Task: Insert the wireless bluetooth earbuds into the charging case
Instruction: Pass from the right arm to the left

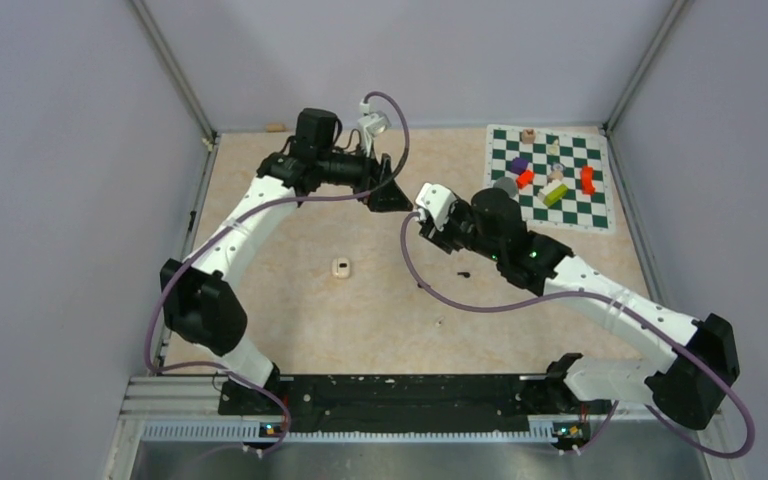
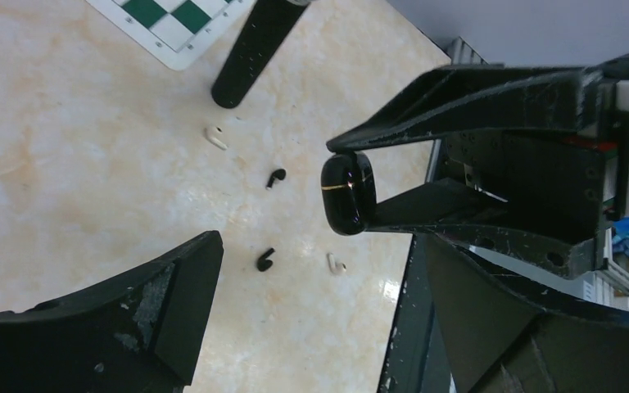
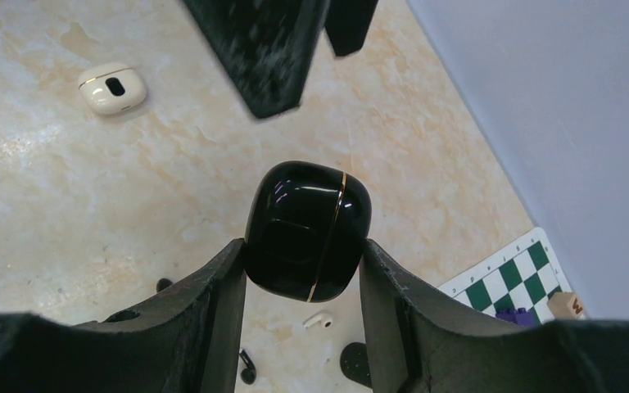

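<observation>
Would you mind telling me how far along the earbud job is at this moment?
Done: nothing seated yet. In hand: the right pincer grips the black charging case, lid apparently shut; the left pincer is open beside it. Left: two black earbuds and two white earbuds lie loose on the table, and the white case sits apart.

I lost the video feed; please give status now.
Right hand shut on black case, lid closed. Left hand open, empty. Four earbuds loose on table.

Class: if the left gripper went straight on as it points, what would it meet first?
Probably the black charging case held in the right gripper, directly ahead of the left gripper's open jaws; depth is unclear, so it might pass beside it.
</observation>
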